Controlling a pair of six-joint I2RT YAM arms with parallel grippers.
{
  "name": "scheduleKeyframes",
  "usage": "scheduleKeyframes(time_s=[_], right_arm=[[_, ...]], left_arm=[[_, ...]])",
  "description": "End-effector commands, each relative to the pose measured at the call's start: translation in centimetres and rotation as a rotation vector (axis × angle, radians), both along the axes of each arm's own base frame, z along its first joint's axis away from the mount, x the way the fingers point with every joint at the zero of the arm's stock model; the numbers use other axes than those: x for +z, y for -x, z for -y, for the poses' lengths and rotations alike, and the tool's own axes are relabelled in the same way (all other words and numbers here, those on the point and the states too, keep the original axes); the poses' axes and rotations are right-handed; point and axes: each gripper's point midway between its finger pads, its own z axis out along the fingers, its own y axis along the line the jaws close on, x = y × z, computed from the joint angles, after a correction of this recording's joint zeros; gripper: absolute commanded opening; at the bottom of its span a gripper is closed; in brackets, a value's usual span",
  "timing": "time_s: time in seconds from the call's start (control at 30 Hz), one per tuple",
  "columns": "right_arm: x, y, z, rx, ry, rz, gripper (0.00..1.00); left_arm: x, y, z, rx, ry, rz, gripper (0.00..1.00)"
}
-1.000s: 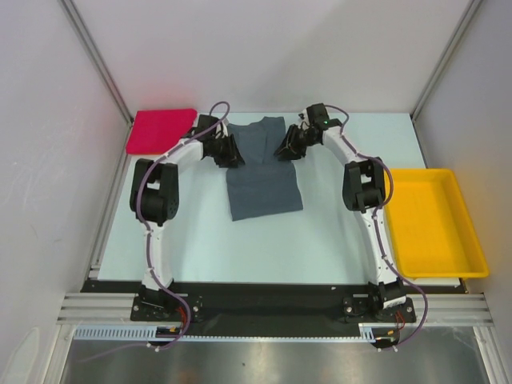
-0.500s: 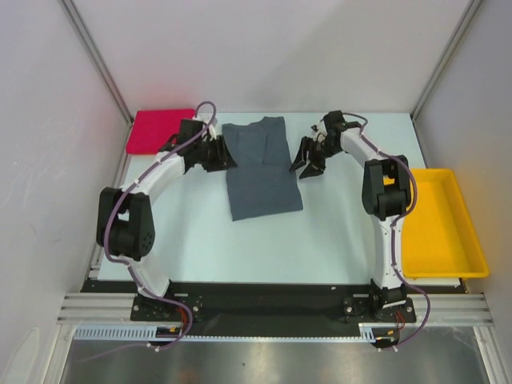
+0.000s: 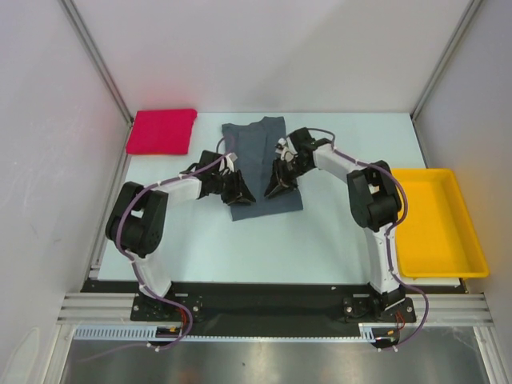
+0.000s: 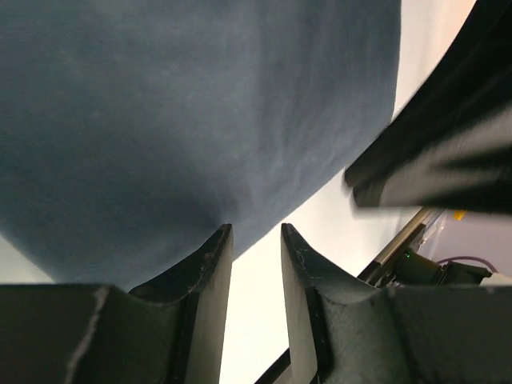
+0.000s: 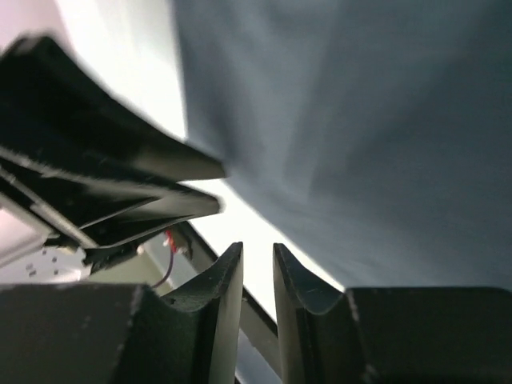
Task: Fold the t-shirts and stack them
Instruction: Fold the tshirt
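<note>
The grey shirt (image 3: 258,160) lies partly folded in the middle of the bench (image 3: 320,232), the red shirt (image 3: 162,131) at the far left corner. The left pincer (image 3: 242,195) and the right pincer (image 3: 272,190) are over the grey shirt's near part. Each is spread only slightly and pinches nothing.
</note>
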Motion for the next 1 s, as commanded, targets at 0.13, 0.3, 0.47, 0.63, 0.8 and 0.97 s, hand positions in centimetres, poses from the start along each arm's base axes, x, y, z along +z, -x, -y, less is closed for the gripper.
scheduleKeyframes(time_s=[0.13,0.3,0.47,0.63,0.8,0.97], right_arm=[[-1.5,2.2,-3.0,0.096,-0.127,-0.100,0.23],[-4.5,1.9,0.1,0.025,-0.103,-0.153,0.22],[-6.6,3.1,3.9,-0.023,-0.066,-0.207,0.21],[-6.7,3.5,7.4,-0.108,-0.062,-0.208,0.22],[-5.4,4.0,9.9,-0.119,0.009,-0.160,0.22],[-1.8,3.9,9.0,-0.094,-0.004,-0.090,0.23]], left_arm=[[-2.6,0.3,-0.5,0.054,0.015,-0.089,0.35],[-5.1,1.5,-2.2,0.069,-0.033,-0.138,0.35],[-5.7,1.8,-3.2,0.043,-0.098,-0.109,0.35],[-5.4,1.9,-3.9,0.015,-0.141,-0.075,0.35],[-2.3,1.9,-3.1,-0.050,-0.134,0.003,0.44],[0.6,2.4,-0.3,-0.109,-0.056,0.033,0.44]])
